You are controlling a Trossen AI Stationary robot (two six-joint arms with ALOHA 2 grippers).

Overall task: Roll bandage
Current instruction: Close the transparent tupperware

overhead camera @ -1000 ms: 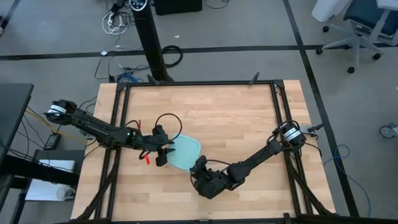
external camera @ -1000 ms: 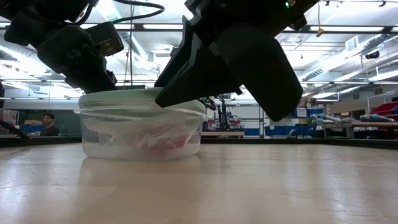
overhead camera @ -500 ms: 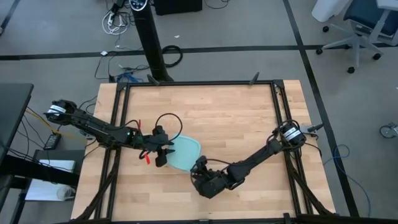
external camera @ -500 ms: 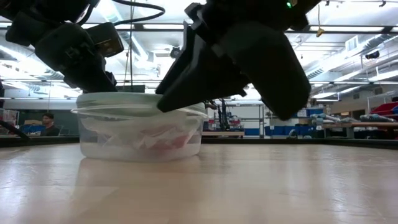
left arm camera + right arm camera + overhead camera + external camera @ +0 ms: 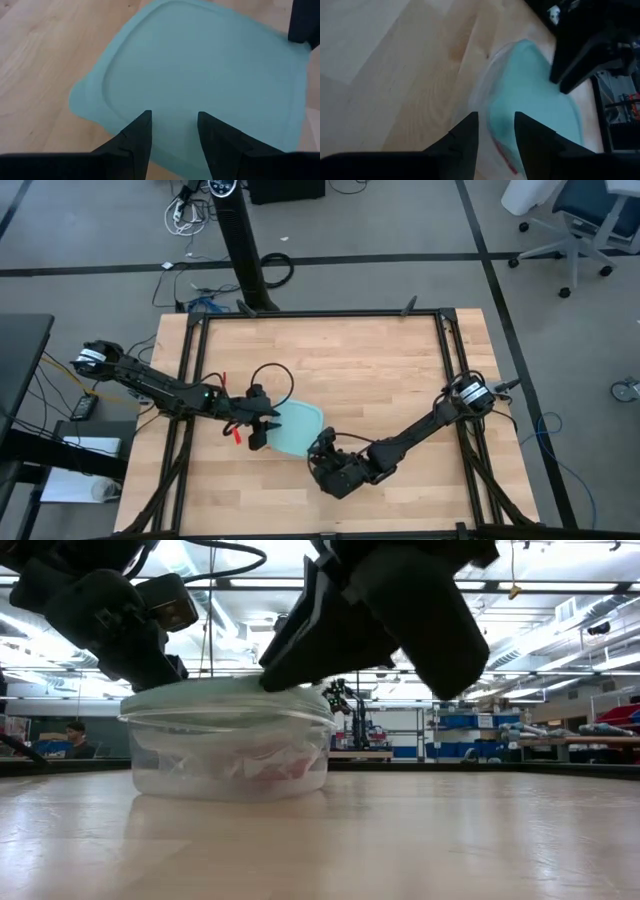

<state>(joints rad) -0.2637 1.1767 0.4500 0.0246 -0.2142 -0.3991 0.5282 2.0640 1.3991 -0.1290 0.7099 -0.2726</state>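
Observation:
A clear square container [image 5: 225, 755] with a light-blue lid [image 5: 297, 428] stands on the wooden table. The red bandage [image 5: 272, 772] lies inside with crinkled clear plastic and shows through the wall; it also shows in the right wrist view [image 5: 503, 151]. My left gripper [image 5: 262, 426] is open over the lid's left part [image 5: 172, 117]. My right gripper [image 5: 322, 448] is open at the container's near right corner, one finger over the lid and one outside the rim [image 5: 495, 119]. My left gripper comes slanting down from the table's left, its open fingertips [image 5: 144, 120] just over the lid's top near its left edge [image 5: 165, 680]; I cannot tell whether they touch. My right gripper slants down from the near right with the lid's edge [image 5: 489, 107] between its open fingers; I cannot tell whether they touch.
Bare wooden table top [image 5: 380, 370] lies beyond and to the right of the container. Black frame rails [image 5: 448, 360] run along the table's sides. A person [image 5: 75, 738] sits far off in the room behind.
My right gripper has risen a little at the container's near right corner. The container stays in place.

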